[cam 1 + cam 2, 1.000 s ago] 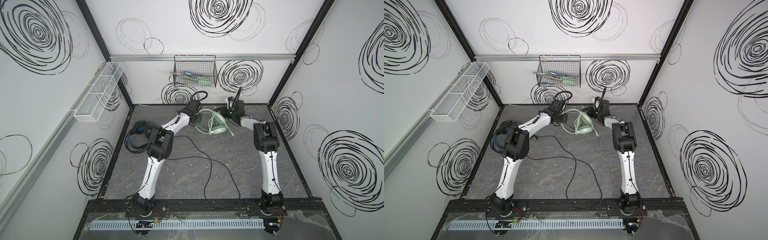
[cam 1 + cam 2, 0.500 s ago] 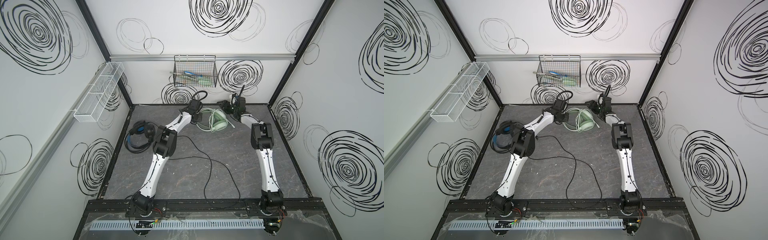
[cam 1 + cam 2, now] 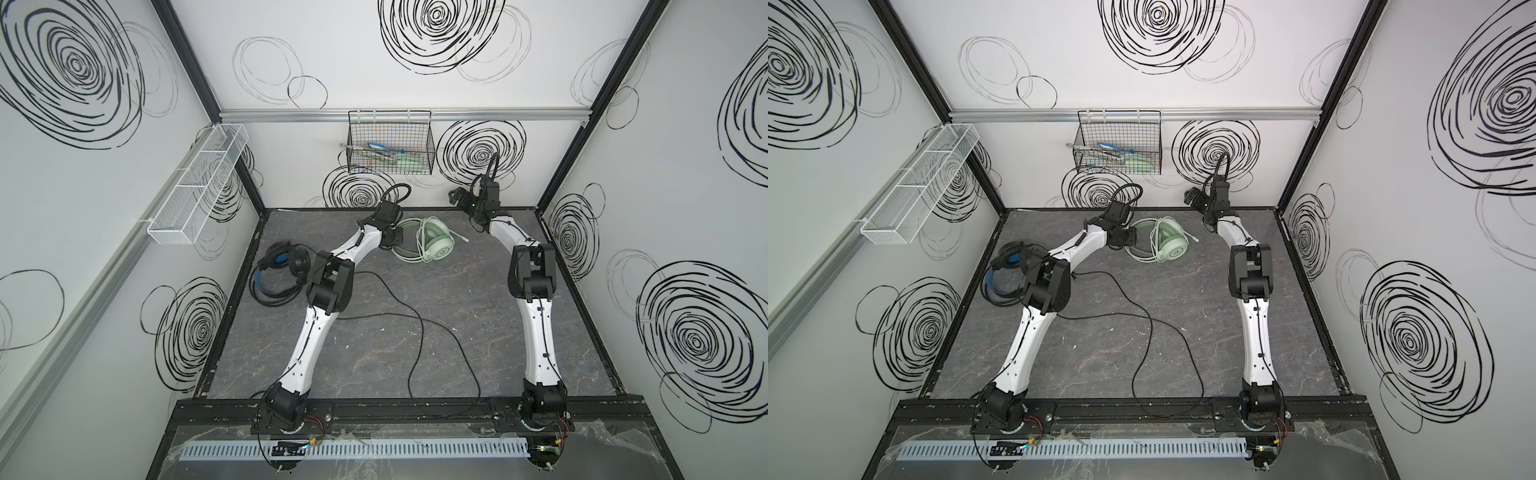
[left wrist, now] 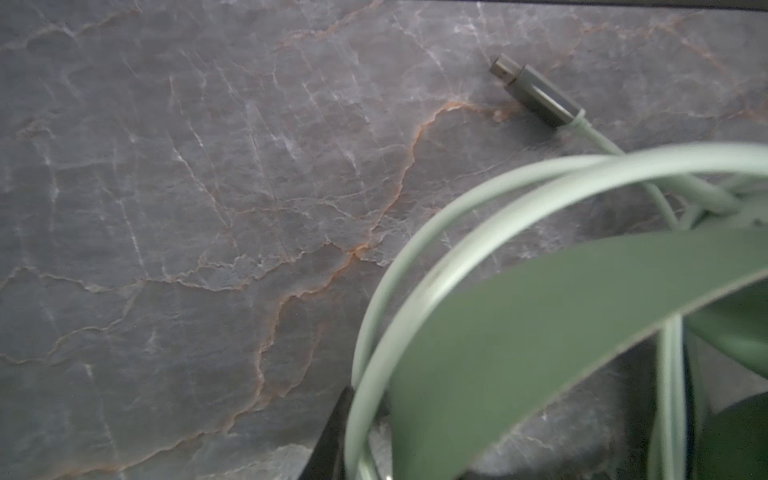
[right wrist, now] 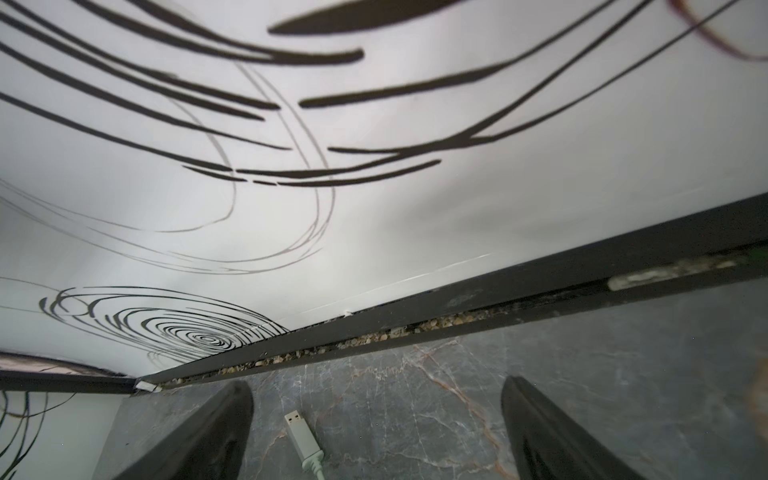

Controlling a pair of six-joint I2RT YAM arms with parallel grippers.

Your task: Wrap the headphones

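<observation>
The mint-green headphones [image 3: 432,243] [image 3: 1169,245] lie at the back of the table, with their pale cord looped over them. The cord's USB plug [image 5: 303,436] [image 4: 536,95] lies free on the table. My left gripper [image 3: 392,239] [image 3: 1124,239] sits at the headband [image 4: 540,324]. Only one black finger [image 4: 332,432] shows, beside the cord loops [image 4: 415,257]; the headband hides the other finger. My right gripper [image 3: 457,197] [image 5: 378,436] hangs open and empty above the plug, near the back wall. The black headphones [image 3: 278,274] [image 3: 1005,274] lie at the left edge, their black cord [image 3: 415,332] trailing loose.
A black wire basket [image 3: 390,149] with tools hangs on the back wall. A white wire tray [image 3: 199,187] is fixed to the left wall. The black frame rail [image 5: 457,307] runs close behind my right gripper.
My right gripper has opened, let go of the pale cord's end and risen toward the back wall. The mint-green headphones have settled slightly further back. The left arm has lowered its gripper a little.
</observation>
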